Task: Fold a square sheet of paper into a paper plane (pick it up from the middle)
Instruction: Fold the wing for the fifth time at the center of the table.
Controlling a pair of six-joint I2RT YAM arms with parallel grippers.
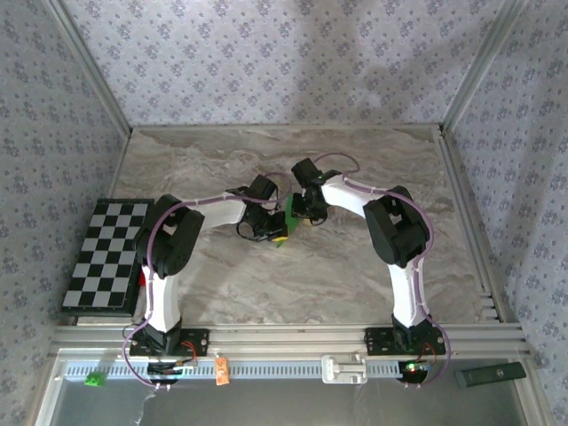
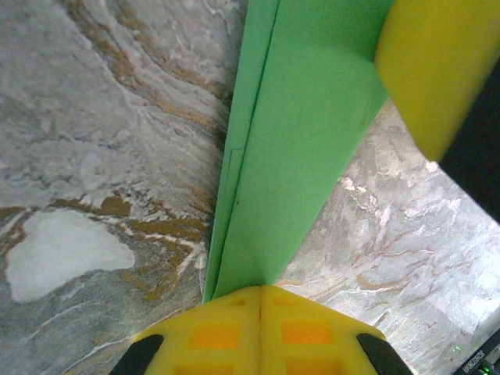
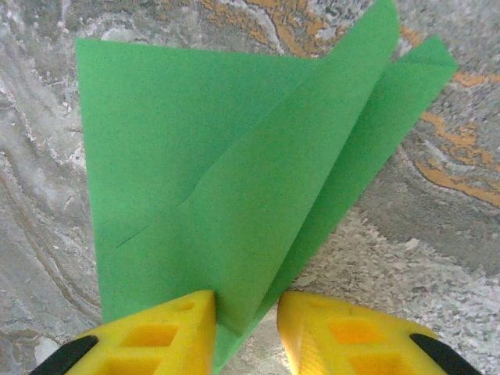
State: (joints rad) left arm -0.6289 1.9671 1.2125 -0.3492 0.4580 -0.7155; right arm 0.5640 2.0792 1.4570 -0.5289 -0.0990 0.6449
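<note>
The green sheet of paper (image 1: 289, 211) is held above the table's middle, folded into long layered flaps with sharp creases. My left gripper (image 2: 260, 293) is shut on one narrow end of the paper (image 2: 301, 141), and the strip runs away from its yellow fingers. My right gripper (image 3: 246, 308) is open, its yellow fingers (image 3: 168, 336) standing either side of a folded edge of the paper (image 3: 234, 172), with a gap on the right side. One right finger (image 2: 437, 70) also shows against the paper in the left wrist view. Both grippers meet at the paper in the top view.
The marble table (image 1: 355, 266) lies under the paper. A black-and-white checkered board (image 1: 108, 253) sits at the left edge. A tiny green cube (image 1: 92, 380) and a dark bar (image 1: 491, 374) lie on the front rail. Patterned walls close three sides.
</note>
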